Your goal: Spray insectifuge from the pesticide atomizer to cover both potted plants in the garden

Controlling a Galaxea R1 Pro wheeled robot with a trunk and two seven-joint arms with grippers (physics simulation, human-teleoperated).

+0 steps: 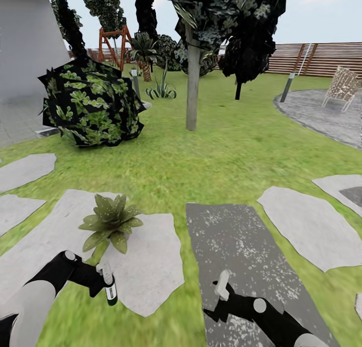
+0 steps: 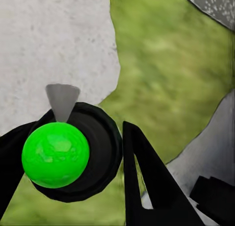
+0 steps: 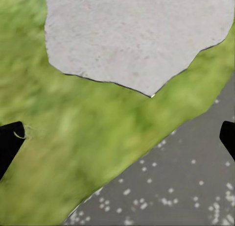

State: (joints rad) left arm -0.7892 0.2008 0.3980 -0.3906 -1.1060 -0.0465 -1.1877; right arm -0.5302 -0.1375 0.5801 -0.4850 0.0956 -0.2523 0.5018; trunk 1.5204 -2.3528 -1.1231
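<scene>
Left gripper (image 1: 103, 281) clamped on pesticide atomizer (image 1: 108, 283), potted plant (image 1: 111, 220) just ahead; right gripper (image 1: 221, 286) spread wide over lawn (image 3: 58, 138).

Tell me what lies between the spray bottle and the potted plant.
Only bare pale stepping stone separates spray bottle from potted plant in the head view.

No writing, brand, number or sign can be read anywhere; the pesticide atomizer (image 1: 109, 285) carries a pale label, too small and blurred to make out
</scene>
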